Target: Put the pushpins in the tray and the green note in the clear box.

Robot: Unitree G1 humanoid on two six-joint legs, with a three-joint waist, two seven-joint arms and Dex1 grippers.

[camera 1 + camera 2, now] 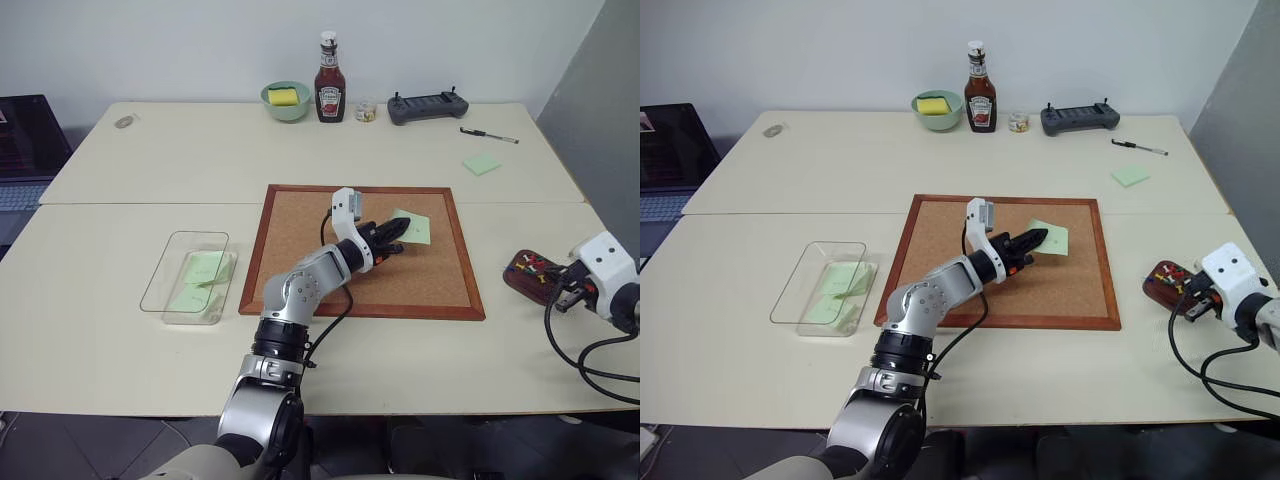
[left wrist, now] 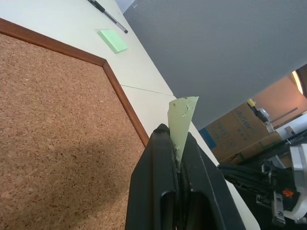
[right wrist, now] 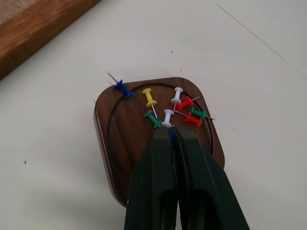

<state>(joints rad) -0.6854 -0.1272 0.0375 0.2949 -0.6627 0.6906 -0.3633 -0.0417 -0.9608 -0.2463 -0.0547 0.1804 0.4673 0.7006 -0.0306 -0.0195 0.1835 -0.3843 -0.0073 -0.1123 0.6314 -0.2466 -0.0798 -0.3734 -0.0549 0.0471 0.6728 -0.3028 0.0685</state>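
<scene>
While the left hand (image 2: 178, 148) hovers over the corkboard (image 1: 300, 240), its two black fingers are pinched shut on one edge of the green note (image 2: 181, 120). From the head camera the slip lies tilted over the board's far right part, its long axis running away from the fingertips toward the board's far right corner; from the left wrist it stands edge-on out of the closed fingers, its free end pointing away from the hand, with small pinholes near that end. Off to the right, the right hand (image 3: 170, 133) sits low over the tray (image 3: 120, 153), which rests on the bench (image 1: 120, 330) just past the board's right frame. Its fingers are closed, and a bit of blue shows pinched at their tips, seemingly a pin. Inside the tray lie the pushpins (image 3: 168, 112), yellow, white, green and red, their points aimed in different directions, and one blue pin rests on the rim. Left of the board, the clear box (image 1: 165, 270) stands with its long axis running away from the robot, holding pale green slips (image 1: 205, 268).
</scene>
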